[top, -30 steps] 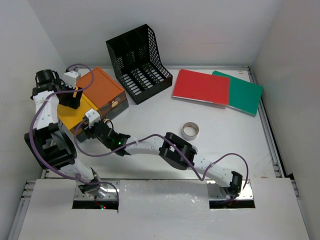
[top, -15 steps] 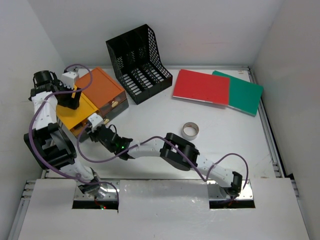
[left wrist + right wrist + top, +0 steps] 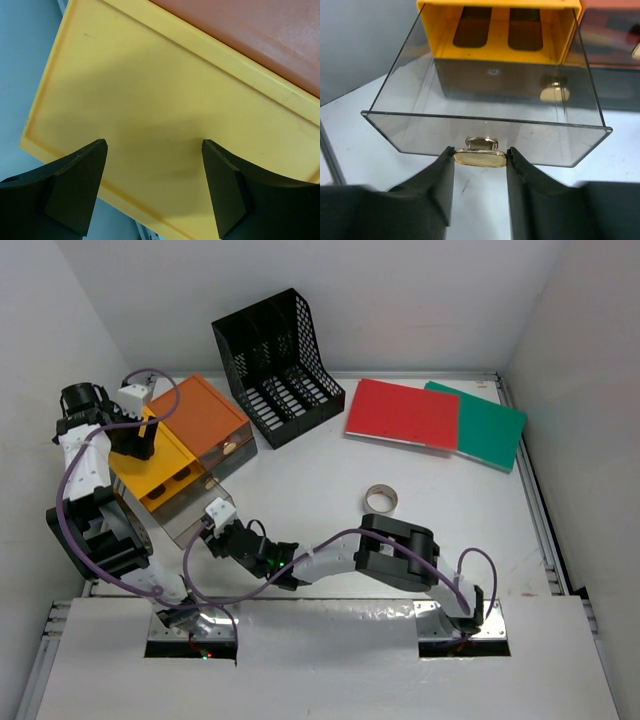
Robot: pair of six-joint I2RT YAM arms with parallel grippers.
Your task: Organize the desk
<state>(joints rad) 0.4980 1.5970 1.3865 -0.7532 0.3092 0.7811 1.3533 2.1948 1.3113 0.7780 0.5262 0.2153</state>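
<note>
Right wrist view: the right gripper (image 3: 480, 156) pinches the one gold knob (image 3: 480, 158) on the clear drawer (image 3: 485, 127), while the left gripper (image 3: 154, 150) hangs spread over one yellow box (image 3: 150, 90).

The right gripper (image 3: 480, 152), clamped on the gold knob (image 3: 480, 158), has drawn the clear drawer (image 3: 485, 115) out from the yellow box (image 3: 160, 462).

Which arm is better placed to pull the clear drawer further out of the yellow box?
Right. The right gripper is closed on the gold knob of the clear drawer. The left gripper is open over the top of the yellow box, away from the knob.
</note>
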